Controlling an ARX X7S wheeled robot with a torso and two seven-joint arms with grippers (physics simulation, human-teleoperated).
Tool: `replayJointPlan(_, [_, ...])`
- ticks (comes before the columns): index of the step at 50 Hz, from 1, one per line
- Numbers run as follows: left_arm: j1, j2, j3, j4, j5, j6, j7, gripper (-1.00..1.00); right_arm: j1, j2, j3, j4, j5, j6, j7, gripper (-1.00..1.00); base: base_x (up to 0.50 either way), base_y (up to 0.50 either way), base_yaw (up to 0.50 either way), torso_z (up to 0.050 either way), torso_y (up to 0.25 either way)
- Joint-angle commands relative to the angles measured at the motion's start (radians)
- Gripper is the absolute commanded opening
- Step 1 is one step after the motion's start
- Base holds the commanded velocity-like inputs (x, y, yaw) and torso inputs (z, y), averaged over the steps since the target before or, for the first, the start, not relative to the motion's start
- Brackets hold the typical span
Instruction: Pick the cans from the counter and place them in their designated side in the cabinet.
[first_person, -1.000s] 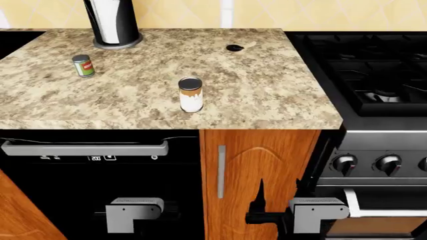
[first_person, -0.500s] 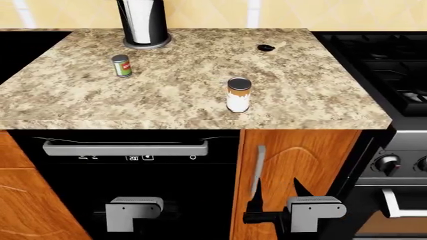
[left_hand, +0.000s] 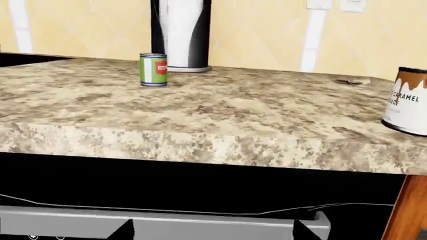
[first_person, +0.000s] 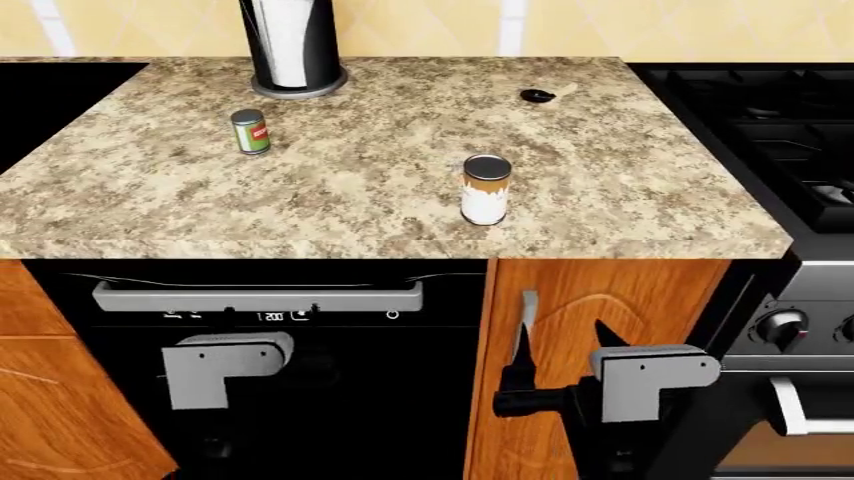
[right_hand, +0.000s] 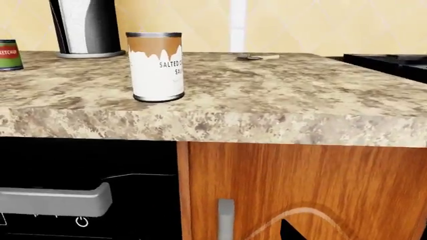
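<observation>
Standing upright on the speckled surface (first_person: 641, 200), both cans remain to be picked — nothing of the task looks done so far. The short green can (first_person: 250, 131) sits toward the back left, near the black paper towel holder (first_person: 291, 45) but apart from it. The taller white can (first_person: 486, 189) stands nearer the front edge, just above the wooden cabinet door (first_person: 601, 300) and well apart from the green one.

Both arms hang low in front of the dark appliance and the cabinet door, below the edge of the surface. The left claw (first_person: 214, 368) and the right claw (first_person: 627, 385) show only as grey housings in the head view; I cannot tell how far either is opened, though neither appears to carry anything, since both cans are on the surface.

By my judgement, both picks and both placings are still ahead — and no open cabinet is in view.
</observation>
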Motion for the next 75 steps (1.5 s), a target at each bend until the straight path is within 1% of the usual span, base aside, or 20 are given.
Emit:
replayJointPlan(1, [-0.143, -0.055, -0.069, 0.316, -0.179, -0.370, -0.032, 1.00, 0.175, 0.039, 0.013, -0.290, 0.107, 0.428, 0.017, 1.00, 0.00, 0.00, 0.00, 0.000, 0.000])
replayJointPlan(5, [-0.204, -0.050, -0.135, 0.401, -0.296, -0.512, -0.054, 1.00, 0.308, 0.032, 0.024, -0.315, 0.155, 0.566, 0.014, 1.00, 0.00, 0.00, 0.00, 0.000, 0.000])
replayJointPlan(9, [-0.245, -0.050, -0.173, 0.439, -0.357, -0.585, -0.070, 1.00, 0.414, 0.028, 0.024, -0.295, 0.193, 0.658, -0.002, 1.00, 0.00, 0.00, 0.00, 0.000, 0.000])
replayJointPlan(12, [-0.276, -0.058, -0.189, 0.463, -0.387, -0.625, -0.080, 1.00, 0.485, 0.024, 0.021, -0.240, 0.210, 0.689, -0.020, 1.00, 0.00, 0.00, 0.00, 0.000, 0.000])
replayJointPlan(19, [-0.342, -0.081, -0.241, 0.528, -0.470, -0.726, -0.105, 1.00, 0.579, 0.024, 0.005, -0.037, 0.197, 0.613, -0.064, 1.00, 0.00, 0.00, 0.00, 0.000, 0.000])
replayJointPlan(26, [-0.346, -0.084, -0.263, 0.559, -0.495, -0.747, -0.127, 1.00, 0.688, 0.003, -0.042, 0.195, 0.175, 0.523, -0.115, 1.00, 0.00, 0.00, 0.00, 0.000, 0.000])
replayJointPlan(31, [-0.350, -0.087, -0.270, 0.557, -0.499, -0.742, -0.132, 1.00, 0.730, -0.012, -0.080, 0.329, 0.153, 0.464, -0.135, 1.00, 0.00, 0.00, 0.00, 0.000, 0.000])
replayJointPlan(43, [-0.344, -0.093, -0.269, 0.541, -0.504, -0.716, -0.127, 1.00, 0.781, -0.029, -0.140, 0.565, 0.111, 0.342, -0.165, 1.00, 0.00, 0.00, 0.00, 0.000, 0.000])
replayJointPlan(57, [-0.332, -0.108, -0.281, 0.530, -0.519, -0.695, -0.117, 1.00, 0.835, -0.053, -0.174, 0.734, 0.093, 0.250, -0.180, 1.00, 0.00, 0.00, 0.00, 0.000, 0.000])
replayJointPlan(75, [-0.325, -0.111, -0.254, 0.502, -0.504, -0.668, -0.126, 1.00, 1.007, -0.108, -0.199, 1.171, 0.078, -0.018, -0.237, 1.00, 0.00, 0.00, 0.00, 0.000, 0.000])
